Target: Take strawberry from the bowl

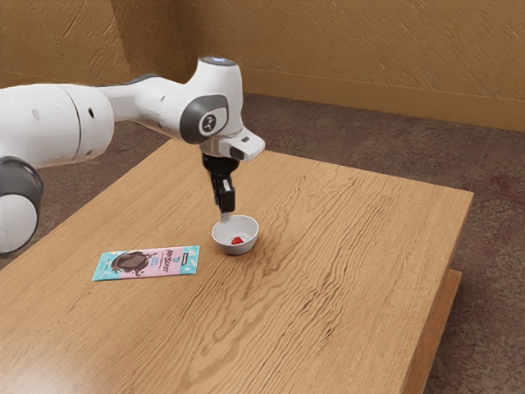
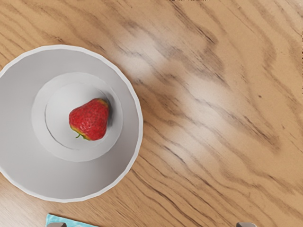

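Note:
Above the bowl's rim on the exterior view's left side is my gripper, pointing down. In the wrist view the two fingertips of the gripper stand far apart, with nothing held between them. The small white bowl rests upright on the table. Inside it, on the bottom, lies the red strawberry. From above, the strawberry has its green leaves showing at one end, and the bowl surrounds it without the gripper down inside.
A flat chocolate bar in a teal and pink wrapper lies near the bowl, toward the exterior view's left. The wooden table ends at an edge on the exterior view's right. A corner of the wrapper shows near one fingertip.

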